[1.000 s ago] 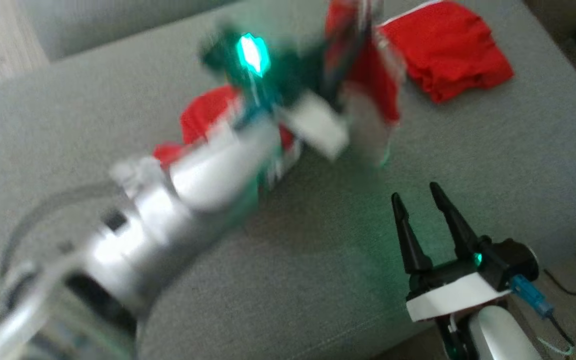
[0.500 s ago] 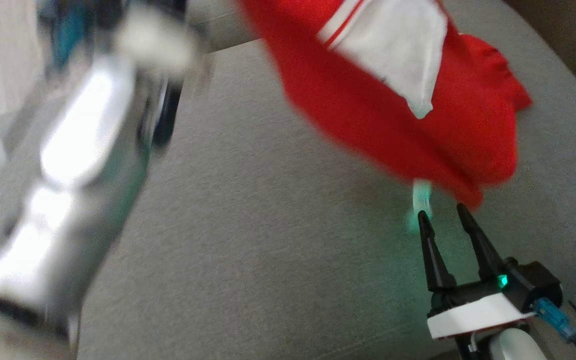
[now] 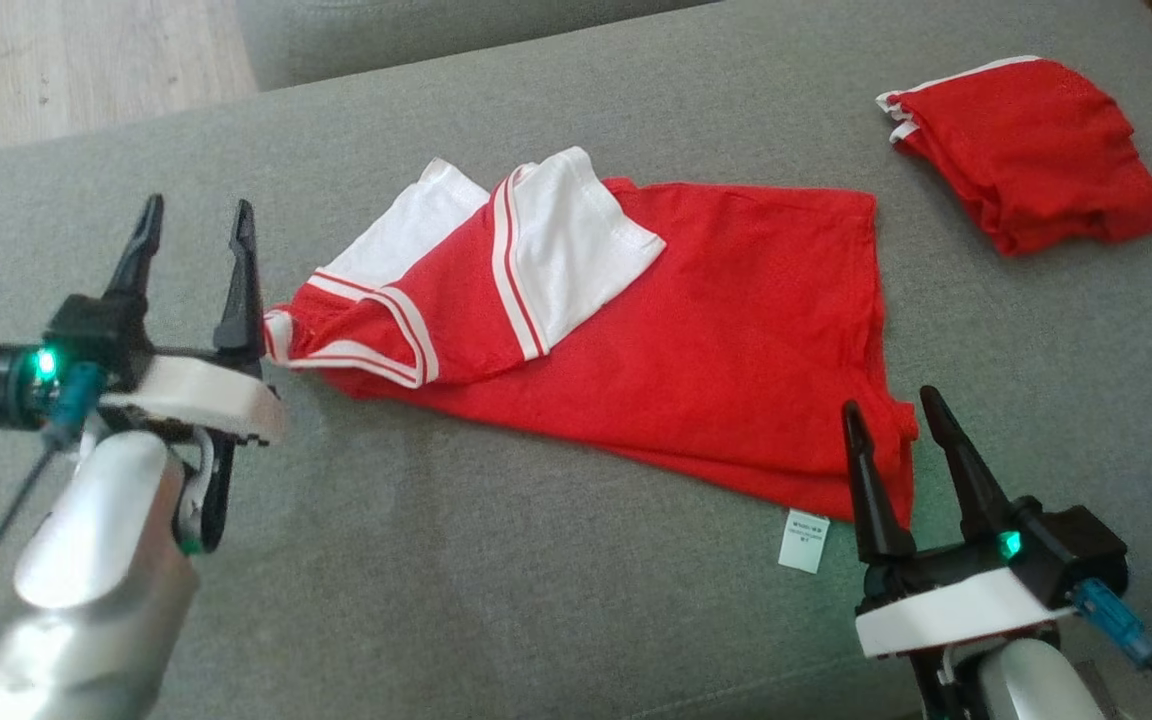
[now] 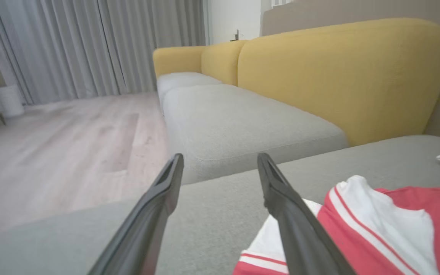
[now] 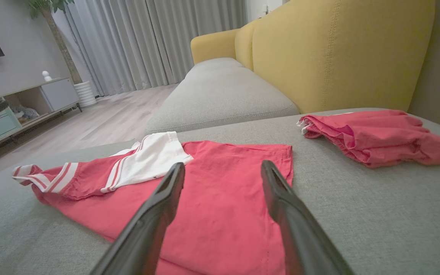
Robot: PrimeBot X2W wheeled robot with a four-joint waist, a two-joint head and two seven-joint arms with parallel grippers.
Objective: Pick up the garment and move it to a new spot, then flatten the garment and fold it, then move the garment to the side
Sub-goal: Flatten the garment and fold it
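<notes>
Since a second ago your left gripper [image 3: 196,205] has let go of the garment [image 3: 696,350]; it lies spread on the grey cushion [image 3: 536,560], sleeves bunched beside that gripper; right gripper [image 3: 891,403] sits at the hem; both gape empty. Risk: flattening drags the folded sleeves tighter, or snags the care tag [image 3: 803,540]; tag print unreadable.

The head view looks steeply down onto the grey cushion [image 3: 536,600], left tool [image 3: 196,203] at its lower left, right tool [image 3: 889,400] at its lower right. Both wrist views sit low just over that cushion, facing along it toward the yellow backrest [image 4: 338,76]. All three share the red garment [image 3: 736,330], the left wrist view catching its sleeve end.
</notes>
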